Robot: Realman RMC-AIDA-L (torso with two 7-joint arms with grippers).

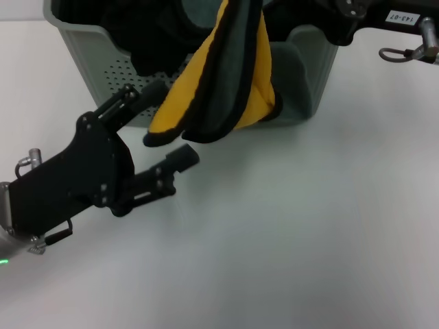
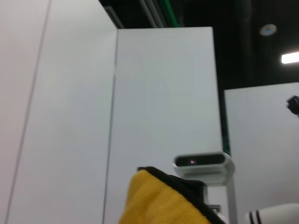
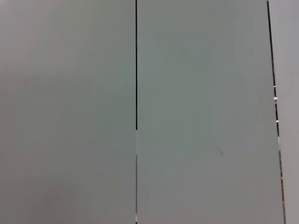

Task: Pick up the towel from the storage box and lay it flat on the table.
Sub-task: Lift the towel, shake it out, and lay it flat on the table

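Note:
The towel (image 1: pixel 226 82), yellow-orange and dark green with black trim, hangs bunched in the air in front of the storage box (image 1: pixel 96 58). It hangs from the top edge of the head view, where my right arm (image 1: pixel 357 17) reaches in; that gripper's fingers are cut off there. My left gripper (image 1: pixel 164 127) is open well above the table (image 1: pixel 309 226), with its fingers on either side of the towel's lowest corner. A yellow fold of the towel (image 2: pixel 159 200) shows in the left wrist view.
The pale green box stands at the back of the table, with dark cloth showing inside it (image 1: pixel 158 34). A cable loop (image 1: pixel 405 53) hangs from the right arm. The right wrist view shows only wall panels.

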